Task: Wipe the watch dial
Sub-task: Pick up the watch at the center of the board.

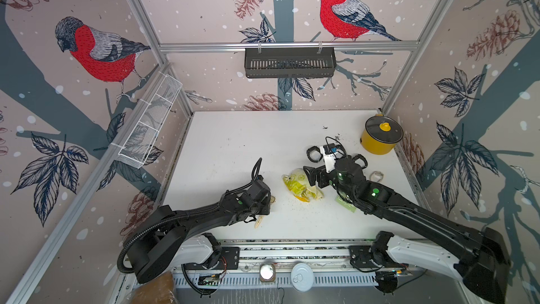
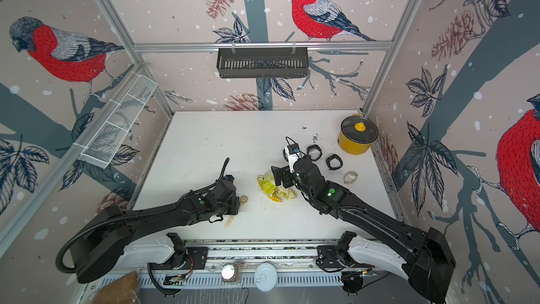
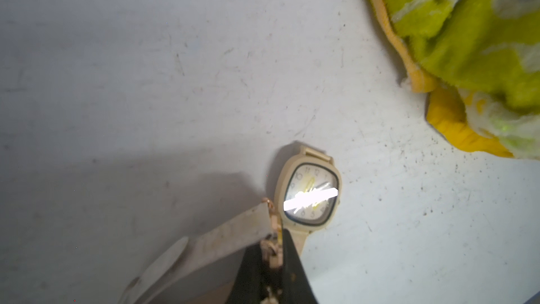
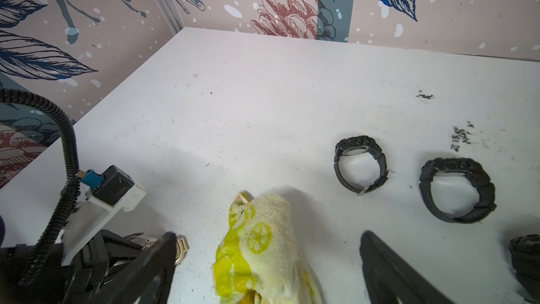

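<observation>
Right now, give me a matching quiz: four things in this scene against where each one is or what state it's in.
1 cream watch
2 towel
3 yellow pot
4 right gripper

A lid on, far corner of the table
B open, close to the towel
C strap clamped in the left gripper
D crumpled, lying loose

Pairs: 1-C, 2-D, 3-A, 4-B

Left gripper low, jaws pinched nearly together, right gripper jaws spread wide, both arms extended forward
</observation>
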Robot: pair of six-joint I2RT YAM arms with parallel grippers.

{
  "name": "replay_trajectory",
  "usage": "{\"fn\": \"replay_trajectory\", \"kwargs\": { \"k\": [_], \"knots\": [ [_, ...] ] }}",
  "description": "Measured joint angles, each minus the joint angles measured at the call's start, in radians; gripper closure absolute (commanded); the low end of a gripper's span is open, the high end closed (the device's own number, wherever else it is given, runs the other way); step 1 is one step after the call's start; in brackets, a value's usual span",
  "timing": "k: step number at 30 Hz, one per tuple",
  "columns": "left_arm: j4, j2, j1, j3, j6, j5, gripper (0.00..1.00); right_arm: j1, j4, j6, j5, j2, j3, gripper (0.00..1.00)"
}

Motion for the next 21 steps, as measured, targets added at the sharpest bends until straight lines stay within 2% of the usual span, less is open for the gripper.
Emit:
{"fn": "replay_trajectory", "kwargs": {
  "k": [6, 9, 13, 17, 21],
  "knots": [
    [-0.153, -0.102, -0.002, 0.013, -0.005, 0.022, 0.92, -0.002, 0.007, -0.001, 0.000, -0.002, -0.016, 0.03],
    [-0.157, -0.185, -0.002, 0.029, 0.002, 0.063, 0.91, -0.002, 0.014, -0.010, -0.019, 0.003, -0.019, 0.04],
    [-0.107, -0.327, -0.003, 0.036, 0.030, 0.095, 0.89, 0.026, 0.059, -0.048, -0.106, -0.014, -0.045, 0.03],
    [0.007, -0.476, -0.003, 0.019, 0.079, 0.091, 0.90, 0.100, 0.180, -0.154, -0.186, -0.117, -0.159, 0.04],
    [0.174, -0.583, -0.003, -0.014, 0.078, 0.131, 0.93, 0.177, 0.448, -0.321, -0.268, -0.288, -0.424, 0.07]
  ]
}}
